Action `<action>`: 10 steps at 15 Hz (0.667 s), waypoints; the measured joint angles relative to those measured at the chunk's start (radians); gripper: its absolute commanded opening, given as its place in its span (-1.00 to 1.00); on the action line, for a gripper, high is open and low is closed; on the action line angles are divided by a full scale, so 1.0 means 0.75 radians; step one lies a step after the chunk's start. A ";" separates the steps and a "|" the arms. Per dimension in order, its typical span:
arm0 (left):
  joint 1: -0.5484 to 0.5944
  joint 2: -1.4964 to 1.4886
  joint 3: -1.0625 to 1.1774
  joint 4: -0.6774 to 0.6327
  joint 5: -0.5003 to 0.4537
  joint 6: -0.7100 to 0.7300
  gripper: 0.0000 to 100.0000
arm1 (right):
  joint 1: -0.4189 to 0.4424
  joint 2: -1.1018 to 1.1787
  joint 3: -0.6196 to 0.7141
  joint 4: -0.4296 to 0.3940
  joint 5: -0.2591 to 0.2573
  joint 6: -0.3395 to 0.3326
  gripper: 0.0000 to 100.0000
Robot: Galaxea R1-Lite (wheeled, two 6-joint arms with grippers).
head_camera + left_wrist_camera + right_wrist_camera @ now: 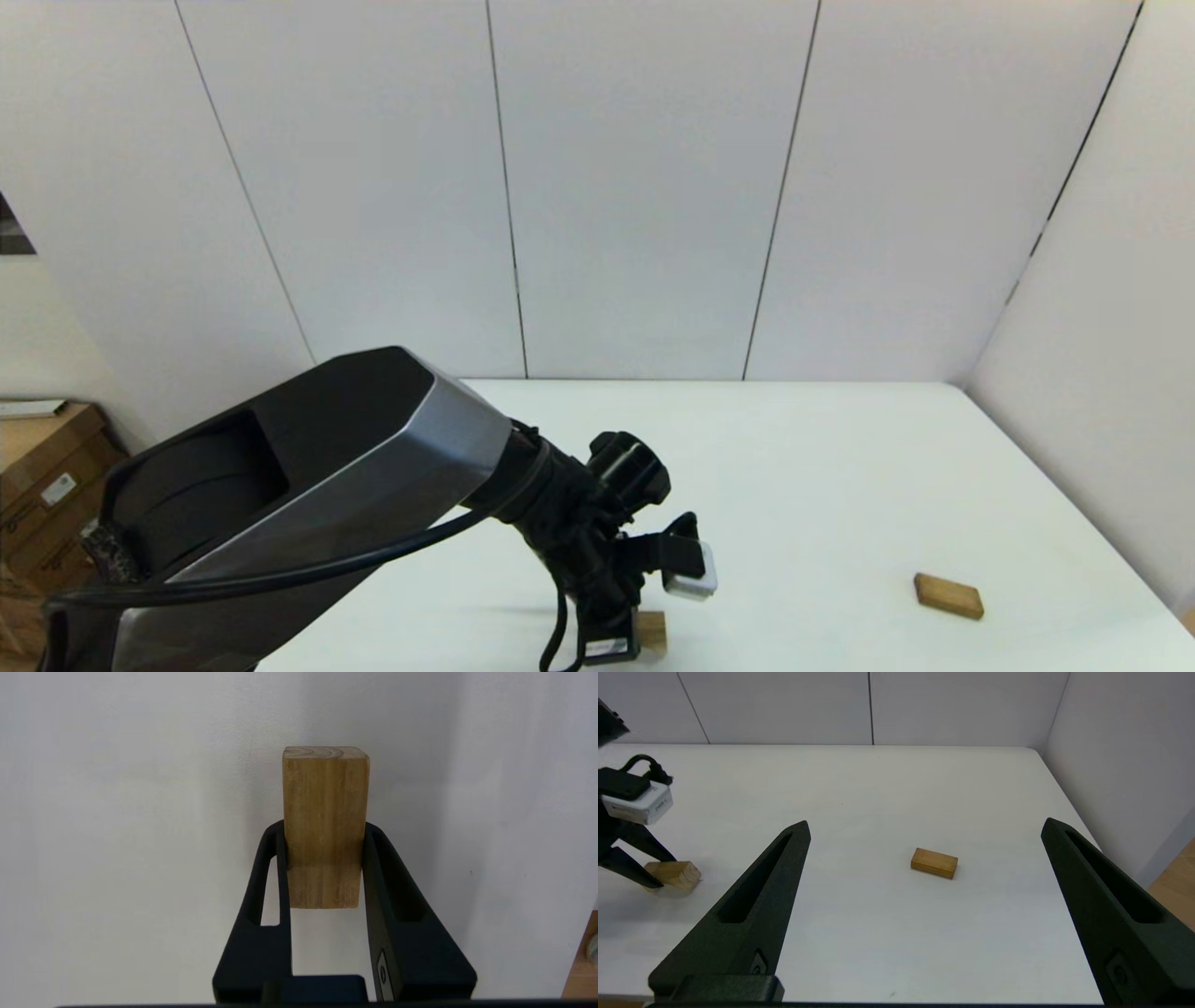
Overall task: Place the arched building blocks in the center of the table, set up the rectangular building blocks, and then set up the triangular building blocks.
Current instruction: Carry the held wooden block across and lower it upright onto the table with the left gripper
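Note:
My left gripper [627, 642] is low over the near middle of the white table [822, 467], shut on the arched building block [324, 812]. This chunky light-brown block [653, 631] sticks out past the fingertips [373, 835], and its hollow is hidden. From the right wrist view the same block [675, 875] sits at or just above the tabletop. The rectangular building block [948, 595], a flat darker slab, lies on the table to the right, also seen as the slab [934, 863] beyond my open, empty right gripper [924, 822]. The triangular building block is out of view.
White wall panels [653, 187] close the table's far and right sides. Cardboard boxes [47, 476] stand off the table's left. My left arm's big black link [308, 485] covers the near-left tabletop in the head view.

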 measured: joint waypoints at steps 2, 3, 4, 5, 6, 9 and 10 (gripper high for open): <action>0.000 0.003 0.001 -0.001 0.021 -0.008 -1.00 | 0.000 0.000 0.000 0.000 0.000 0.000 1.00; 0.000 0.004 0.001 -0.001 0.044 -0.011 -1.00 | 0.000 0.000 0.000 0.000 0.000 0.001 1.00; 0.001 0.005 0.001 -0.001 0.053 -0.014 -1.00 | 0.000 0.000 0.000 0.000 0.000 0.001 1.00; 0.001 0.005 0.001 0.000 0.055 -0.018 -1.00 | 0.000 0.000 0.000 0.000 0.000 0.000 1.00; 0.001 0.005 0.001 0.000 0.056 -0.019 -1.00 | 0.000 0.000 0.000 0.000 0.000 0.000 1.00; 0.001 0.003 0.004 0.004 0.059 -0.026 1.00 | 0.000 0.000 0.000 0.000 0.000 0.001 1.00; 0.001 0.000 0.007 0.007 0.061 -0.028 1.00 | 0.000 0.000 0.000 0.000 0.000 0.000 1.00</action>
